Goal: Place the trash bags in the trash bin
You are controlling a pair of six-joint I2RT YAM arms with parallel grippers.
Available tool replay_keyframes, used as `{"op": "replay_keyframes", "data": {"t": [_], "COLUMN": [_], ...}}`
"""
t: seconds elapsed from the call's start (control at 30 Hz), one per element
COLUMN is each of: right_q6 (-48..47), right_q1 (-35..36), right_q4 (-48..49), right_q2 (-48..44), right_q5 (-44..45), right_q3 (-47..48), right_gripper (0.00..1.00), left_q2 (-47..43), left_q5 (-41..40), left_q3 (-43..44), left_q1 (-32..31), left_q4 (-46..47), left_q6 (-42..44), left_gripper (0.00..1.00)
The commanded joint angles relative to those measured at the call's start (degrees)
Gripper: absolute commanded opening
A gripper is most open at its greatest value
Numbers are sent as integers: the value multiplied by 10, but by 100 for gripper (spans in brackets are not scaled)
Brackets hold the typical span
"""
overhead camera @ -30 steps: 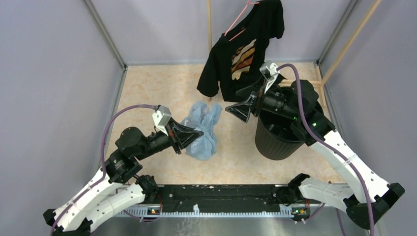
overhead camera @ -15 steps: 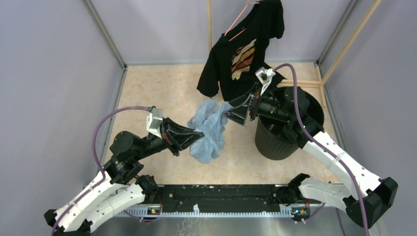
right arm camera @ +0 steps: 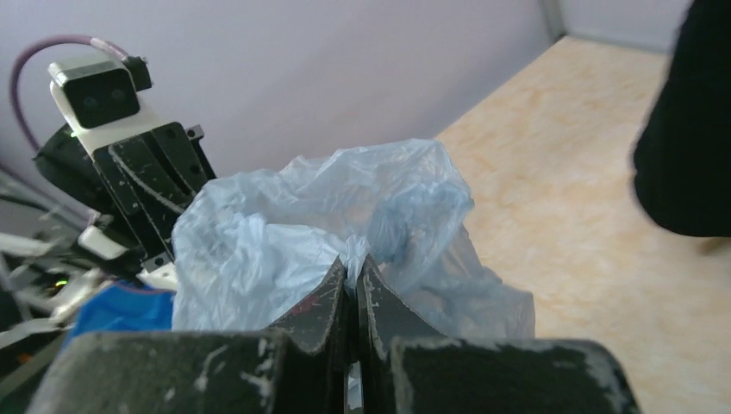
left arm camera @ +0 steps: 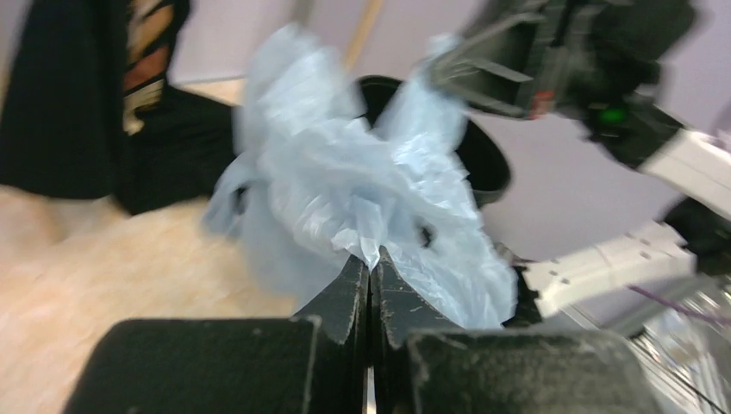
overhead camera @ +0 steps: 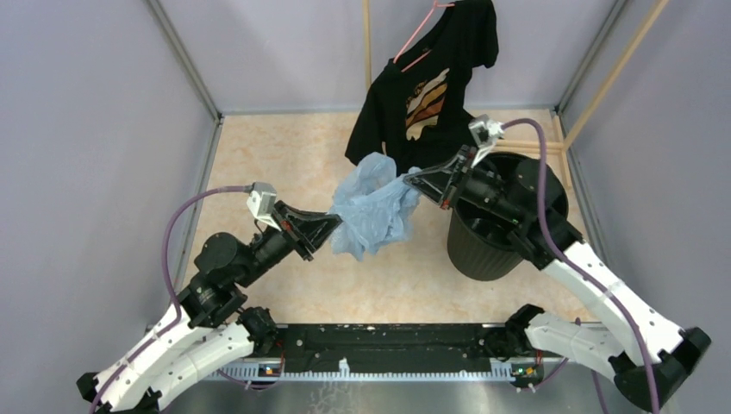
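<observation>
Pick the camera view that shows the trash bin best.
Top external: the trash bin shows its rim, inside and wall, though the right arm overlaps it. Left wrist catches only a blurred rim arc behind the trash bag. Right wrist misses it.

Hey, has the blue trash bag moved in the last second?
Yes. In the top view the trash bag has shifted right and farther from the arm bases, ending up closer to the trash bin.

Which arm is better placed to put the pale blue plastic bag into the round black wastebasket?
Right, probably: both grip the pale blue bag, but the right gripper is beside the black wastebasket; the left gripper is farther.
</observation>
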Motion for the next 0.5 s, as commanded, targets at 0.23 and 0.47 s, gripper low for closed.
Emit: {"op": "replay_keyframes", "data": {"t": [0.23,0.47], "right_q6": [-67,-24], "right_q1": [-1,-1], "right_q4": [-29,-13], "right_q2": [-51,-16], "right_q5": [111,136], "right_q3": [23,19], "right_gripper": [0,0], "left_q2": [-29,23], "left_q5": [-196,-52], "left_q3": [37,123], "left_q1": [0,0], "left_q4": [-190,-240], "left_q6": [-61,-43], "left_gripper": [61,99]}}
